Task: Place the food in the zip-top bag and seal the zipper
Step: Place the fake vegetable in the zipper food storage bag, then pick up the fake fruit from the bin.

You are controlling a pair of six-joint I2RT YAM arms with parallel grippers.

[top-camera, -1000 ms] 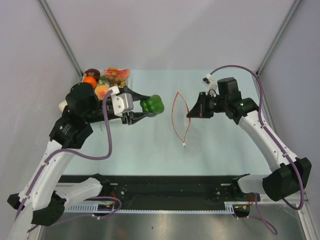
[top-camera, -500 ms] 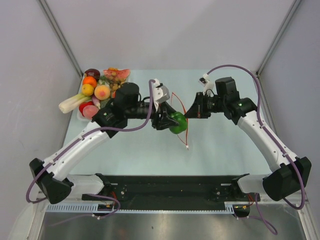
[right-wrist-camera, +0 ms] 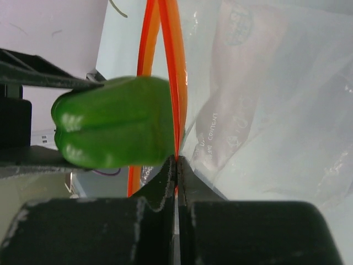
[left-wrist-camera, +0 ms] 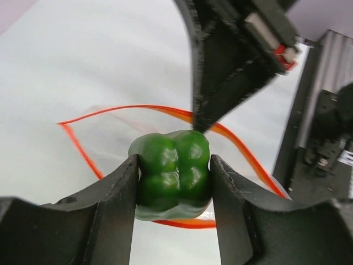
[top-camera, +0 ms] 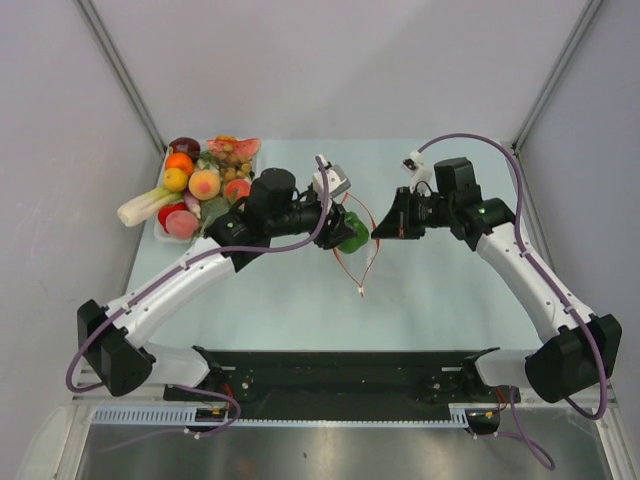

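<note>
Over the middle of the table [top-camera: 450, 290]: the zip-top bag [right-wrist-camera: 259, 99], mouth facing left, between the left gripper [top-camera: 338, 232] on its left and the right gripper [right-wrist-camera: 176, 165] on its right, the latter clamped on the right-hand lip of the zipper [right-wrist-camera: 179, 72]. In the left gripper's grasp, a toy pepper [left-wrist-camera: 172, 174], at the bag's mouth, just left of the clamped lip. At the far left corner, behind the left arm: a tray [top-camera: 160, 232] with more food [top-camera: 205, 183] heaped in it.

Pale grey walls [top-camera: 330, 70] rise beyond the left gripper [top-camera: 343, 236] and right gripper [top-camera: 378, 230]. A pale green table [top-camera: 430, 290] lies beneath them.
</note>
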